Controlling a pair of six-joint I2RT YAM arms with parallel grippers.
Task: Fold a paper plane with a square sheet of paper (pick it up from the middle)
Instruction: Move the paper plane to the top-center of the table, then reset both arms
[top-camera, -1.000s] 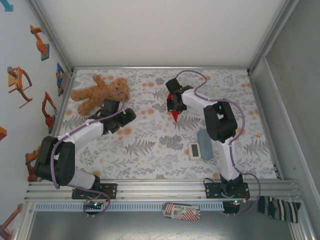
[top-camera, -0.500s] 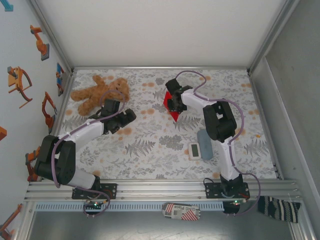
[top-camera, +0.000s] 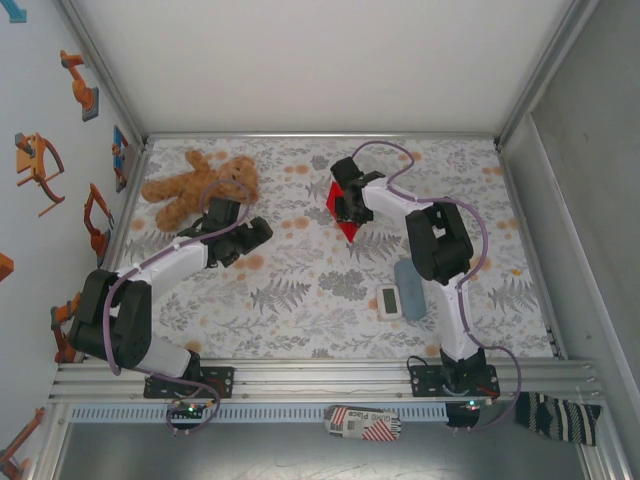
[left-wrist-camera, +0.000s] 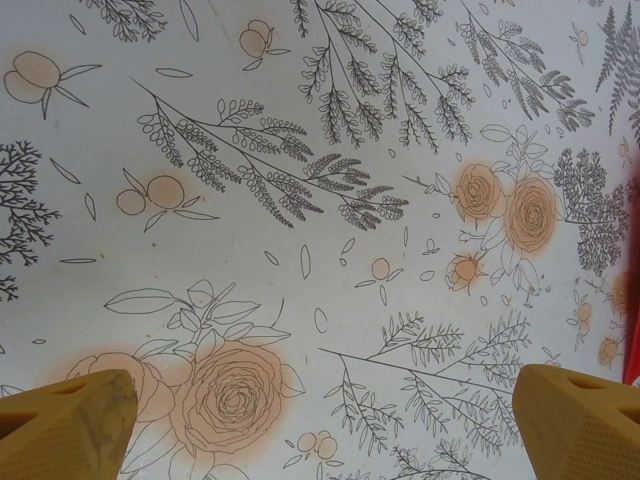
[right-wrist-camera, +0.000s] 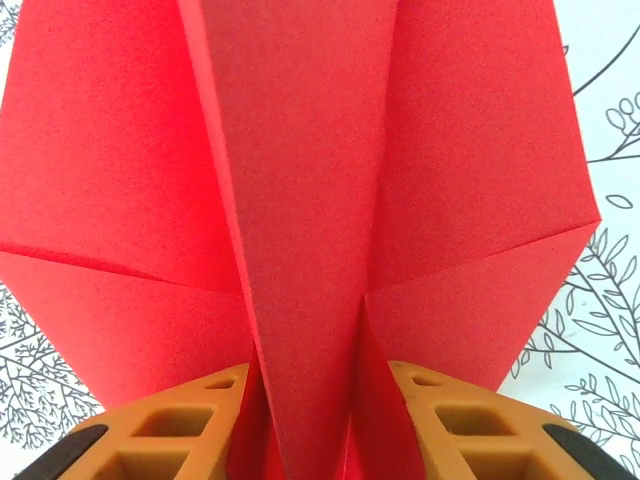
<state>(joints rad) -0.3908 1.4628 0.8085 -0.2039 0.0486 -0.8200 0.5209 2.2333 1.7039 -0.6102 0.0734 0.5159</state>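
**Operator:** Since one second ago, the right jaws are sitting slightly farther back, and the paper plane is showing a broader red face.
**Checker:** Jaw state?
**Operator:** Right jaws are opening around the paper plane's centre fold over the floral surface. Left jaws are standing wide apart, gripping nothing.
**Checker:** Surroundings?
**Operator:** Teddy bear is lying beyond the left arm. Timer and grey-blue block are lying beside the right arm.
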